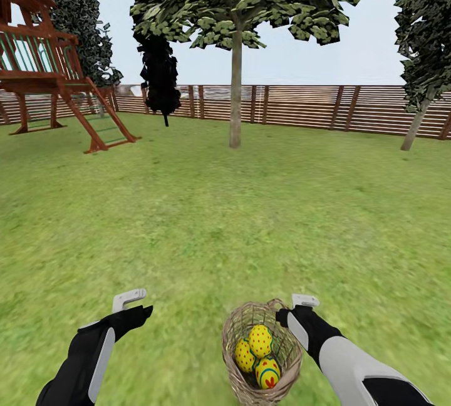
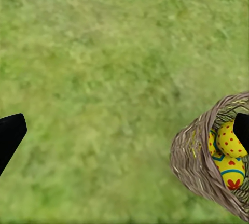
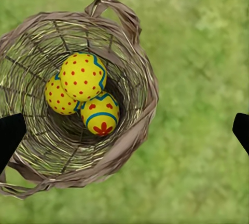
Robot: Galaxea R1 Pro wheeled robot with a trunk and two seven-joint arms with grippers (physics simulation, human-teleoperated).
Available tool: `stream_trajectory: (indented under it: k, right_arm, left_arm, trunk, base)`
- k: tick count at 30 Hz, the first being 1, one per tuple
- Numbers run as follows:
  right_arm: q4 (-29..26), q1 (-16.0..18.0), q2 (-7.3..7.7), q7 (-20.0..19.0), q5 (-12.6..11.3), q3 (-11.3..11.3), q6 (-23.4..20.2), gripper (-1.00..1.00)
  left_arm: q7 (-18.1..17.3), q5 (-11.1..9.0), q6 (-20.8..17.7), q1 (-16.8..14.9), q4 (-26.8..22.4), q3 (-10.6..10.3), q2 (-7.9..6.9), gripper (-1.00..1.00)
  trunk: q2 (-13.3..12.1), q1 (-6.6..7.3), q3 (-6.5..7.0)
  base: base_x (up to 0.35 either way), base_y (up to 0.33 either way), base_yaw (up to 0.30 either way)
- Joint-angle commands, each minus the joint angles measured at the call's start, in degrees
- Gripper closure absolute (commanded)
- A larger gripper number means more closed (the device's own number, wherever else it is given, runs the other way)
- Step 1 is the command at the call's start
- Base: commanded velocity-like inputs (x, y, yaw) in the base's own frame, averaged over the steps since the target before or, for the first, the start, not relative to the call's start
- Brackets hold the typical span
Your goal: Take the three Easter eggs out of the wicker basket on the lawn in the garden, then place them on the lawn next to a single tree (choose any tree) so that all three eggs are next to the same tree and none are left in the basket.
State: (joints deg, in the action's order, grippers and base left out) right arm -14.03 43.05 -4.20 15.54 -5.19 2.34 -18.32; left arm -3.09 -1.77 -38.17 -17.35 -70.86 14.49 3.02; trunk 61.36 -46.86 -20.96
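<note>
The wicker basket [image 1: 232,333] stands on the lawn [image 1: 213,218] just in front of me, with three Easter eggs in it: one on top [image 1: 260,340], one at the left [image 1: 243,355] and one nearest me [image 1: 267,372]. My right gripper [image 1: 294,307] hangs open beside the basket's right rim, above the grass. In the right wrist view the eggs [image 3: 83,76] lie in the basket [image 3: 129,149], off to one side of the open right gripper [image 3: 124,133]. My left gripper [image 1: 134,306] is open over bare grass, left of the basket [image 2: 189,156]. A pale-trunked tree [image 1: 235,105] stands far ahead.
A wooden play tower [image 1: 44,74] with a ladder stands at the far left. A brown slat fence [image 1: 300,108] closes the garden behind the trees. A dark conifer [image 1: 160,80] and a leaning tree [image 1: 416,124] flank the middle tree. Open grass lies between.
</note>
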Motion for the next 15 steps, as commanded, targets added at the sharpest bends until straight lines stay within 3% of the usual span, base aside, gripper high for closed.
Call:
stream_trajectory:
  k: [1, 15]
  right_arm:
    - [-0.1, 0.0, -0.05, 0.3, -0.5, 0.2, -0.1, -1.00]
    - [-0.1, 0.0, -0.07, 0.3, -0.4, 0.2, -0.1, -1.00]
  left_arm:
    - [-0.2, -0.2, -0.3, 0.0, -0.1, 0.2, 0.06, -1.00]
    - [-0.2, -0.2, -0.3, 0.0, -0.2, 0.3, 0.03, -1.00]
  trunk:
    - [0.5, -0.23, -0.25]
    - [6.1, -3.31, -2.77]
  base:
    - [0.000, 0.000, 0.000]
    - [0.000, 0.000, 0.000]
